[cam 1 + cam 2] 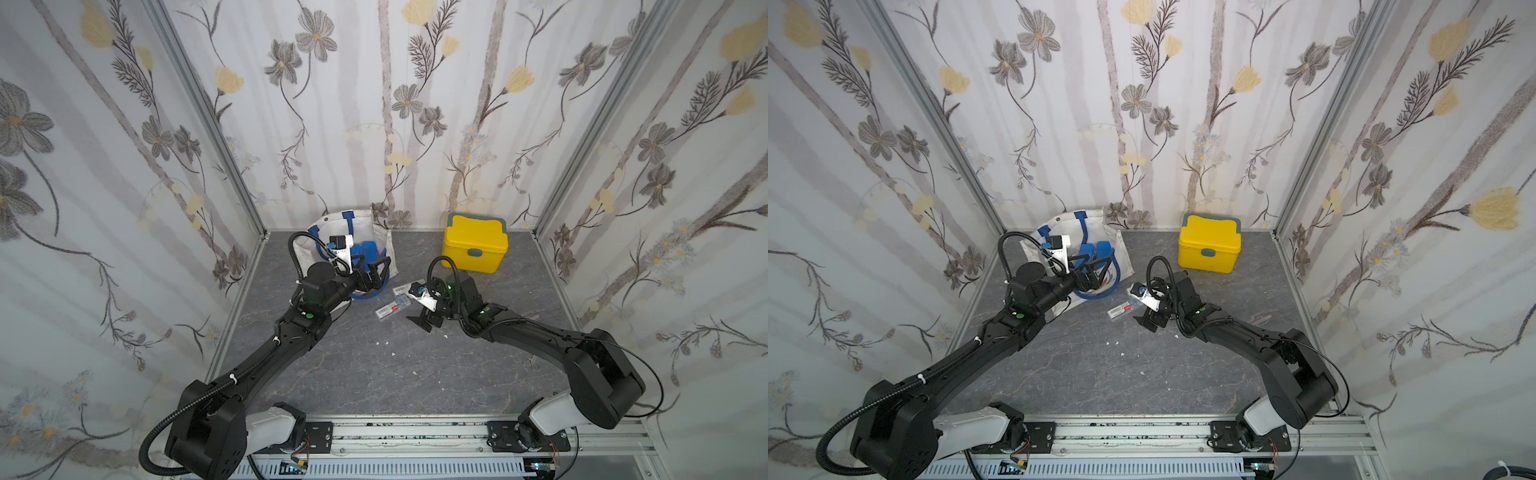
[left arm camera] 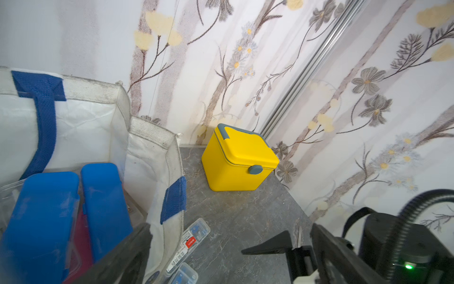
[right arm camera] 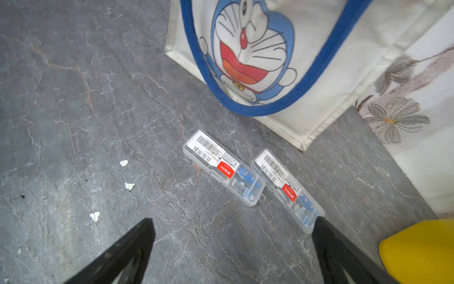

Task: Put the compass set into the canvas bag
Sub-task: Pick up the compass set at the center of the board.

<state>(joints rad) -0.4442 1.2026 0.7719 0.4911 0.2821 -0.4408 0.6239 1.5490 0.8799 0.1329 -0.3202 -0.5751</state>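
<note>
Canvas bag (image 3: 344,81) upright, compass sets (image 3: 224,168) beside

So the yellow box (image 1: 473,243) sits at the back of the grey marbled tabletop (image 1: 374,374), lid down. It's got a grey-blue latch (image 1: 474,252) on its front and matching trim (image 1: 478,216) along the lid's back edge. Floral wallpaper (image 1: 415,124) is right behind it, and a silver corner post (image 1: 582,145) stands near its side. A few white crumbs (image 3: 129,186) lie well out in front of it.
</note>
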